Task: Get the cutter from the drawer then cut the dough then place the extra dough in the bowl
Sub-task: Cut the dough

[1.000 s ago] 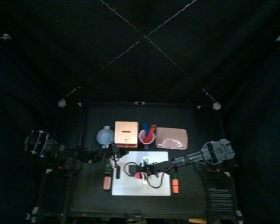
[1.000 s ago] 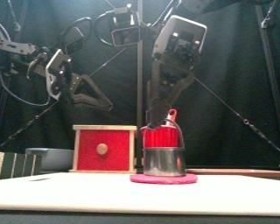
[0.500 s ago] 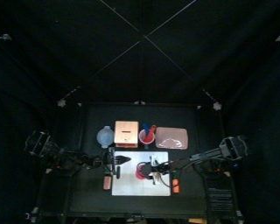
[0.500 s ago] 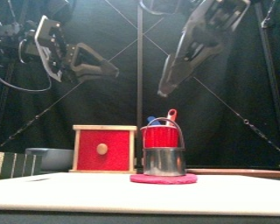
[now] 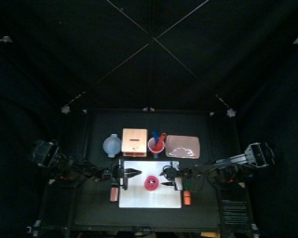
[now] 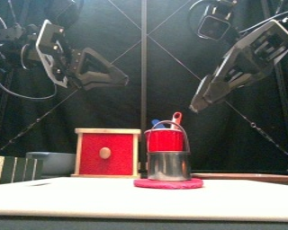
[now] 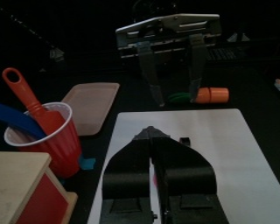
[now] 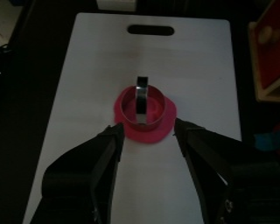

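The metal cutter (image 6: 168,165) stands on the pink dough (image 6: 168,183), at mid-board in the top view. In the right wrist view the cutter (image 8: 143,98) sits in the dough (image 8: 161,121) on the white board (image 8: 95,79). My right gripper (image 8: 149,131) hangs open above and just short of it, holding nothing. It is high at the right in the front view (image 6: 197,101). My left gripper (image 7: 150,136) looks shut and empty over the board's left part, high at the left in the front view (image 6: 120,76). The blue-grey bowl (image 5: 112,144) stands left of the wooden box (image 5: 137,141).
Behind the board stand the red cup with toy knives (image 5: 156,141) and the pink tray (image 5: 184,145). Small orange toys lie off the board's left (image 5: 115,194) and right (image 5: 188,197) edges. The box's red drawer front (image 6: 108,153) looks closed.
My right gripper has drawn back to the right and risen away from the cutter. My left gripper has risen a little. Cutter and dough have stayed put.
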Available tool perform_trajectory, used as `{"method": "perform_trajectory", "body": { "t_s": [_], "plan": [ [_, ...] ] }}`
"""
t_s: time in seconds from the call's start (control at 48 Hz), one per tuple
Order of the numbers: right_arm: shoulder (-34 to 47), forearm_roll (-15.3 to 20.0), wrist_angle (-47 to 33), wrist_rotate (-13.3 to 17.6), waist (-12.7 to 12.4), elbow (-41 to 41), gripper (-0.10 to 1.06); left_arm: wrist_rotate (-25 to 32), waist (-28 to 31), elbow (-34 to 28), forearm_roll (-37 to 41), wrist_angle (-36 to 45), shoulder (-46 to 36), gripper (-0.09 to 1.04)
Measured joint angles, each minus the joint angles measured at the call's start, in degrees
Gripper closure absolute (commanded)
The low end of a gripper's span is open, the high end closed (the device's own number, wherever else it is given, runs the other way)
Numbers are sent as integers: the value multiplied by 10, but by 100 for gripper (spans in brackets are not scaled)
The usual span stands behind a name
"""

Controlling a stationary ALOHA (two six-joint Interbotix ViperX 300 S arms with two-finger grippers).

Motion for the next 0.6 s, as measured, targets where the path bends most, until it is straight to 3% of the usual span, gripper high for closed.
{"method": "perform_trajectory", "body": {
  "t_s": [0.125, 0.312, 0.604],
  "plan": [
    [4, 4, -28, -4, 0, 6, 13, 2, 0, -11, 2, 0, 18, 61],
    [22, 21, -151, -4, 1, 46, 13, 0, -2, -30, 22, -3, 58, 54],
    [112, 63, -287, -9, 2, 64, 13, -31, -9, -62, 41, -26, 144, 38]
  ]
}}
